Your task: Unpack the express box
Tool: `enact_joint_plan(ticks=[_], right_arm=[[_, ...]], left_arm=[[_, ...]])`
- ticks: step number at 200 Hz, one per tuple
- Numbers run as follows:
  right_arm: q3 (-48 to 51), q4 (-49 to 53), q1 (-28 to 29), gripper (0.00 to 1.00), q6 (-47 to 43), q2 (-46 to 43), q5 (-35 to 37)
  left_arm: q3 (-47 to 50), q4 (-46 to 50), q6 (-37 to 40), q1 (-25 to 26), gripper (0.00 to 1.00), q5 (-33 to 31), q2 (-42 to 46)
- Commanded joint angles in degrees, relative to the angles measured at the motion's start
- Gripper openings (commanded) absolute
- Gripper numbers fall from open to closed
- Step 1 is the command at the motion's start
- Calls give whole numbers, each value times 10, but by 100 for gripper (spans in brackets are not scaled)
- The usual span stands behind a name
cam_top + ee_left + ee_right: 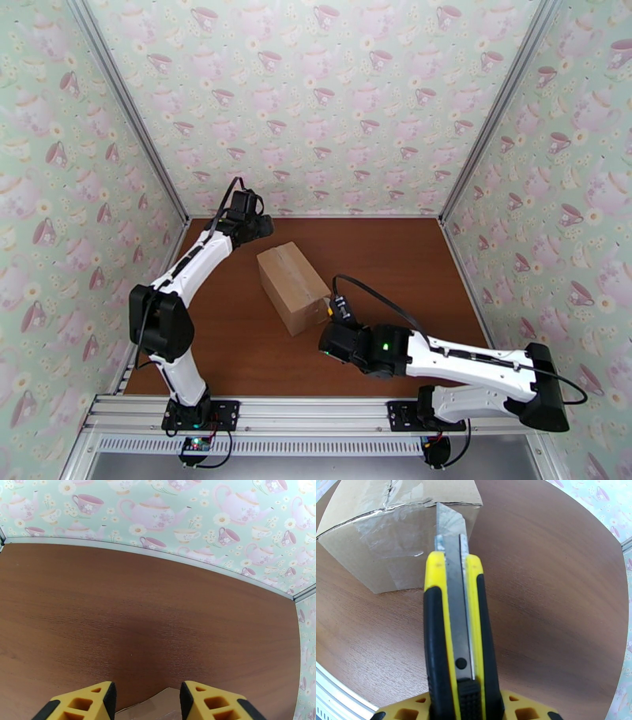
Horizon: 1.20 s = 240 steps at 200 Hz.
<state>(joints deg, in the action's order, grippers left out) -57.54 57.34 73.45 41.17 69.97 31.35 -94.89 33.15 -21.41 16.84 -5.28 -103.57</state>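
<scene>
Pinching a yellow utility knife [454,618] whose blade [450,527] points at the taped top edge of the express box [293,286] lying mid-table [395,260], the right gripper [462,707] seems poised to slit the seam, while the spread left gripper [148,701] hovers by the far end, probably to steady it.

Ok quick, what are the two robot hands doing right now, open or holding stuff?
Left gripper: open, fingers apart, holding nothing.
Right gripper: shut on the yellow utility knife.
</scene>
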Motion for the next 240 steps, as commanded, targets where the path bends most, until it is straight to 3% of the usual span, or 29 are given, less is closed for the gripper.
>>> enact_joint_plan(ticks=[1,136,240], right_arm=[[-26,4,4,0,1,11,16],[-27,66,20,0,36,2,48],[-42,51,21,0,23,19,50]], left_arm=[[7,-4,1,-2,49,9,8],[8,-3,1,-2,49,9,14],[11,-2,1,-2,49,10,14]])
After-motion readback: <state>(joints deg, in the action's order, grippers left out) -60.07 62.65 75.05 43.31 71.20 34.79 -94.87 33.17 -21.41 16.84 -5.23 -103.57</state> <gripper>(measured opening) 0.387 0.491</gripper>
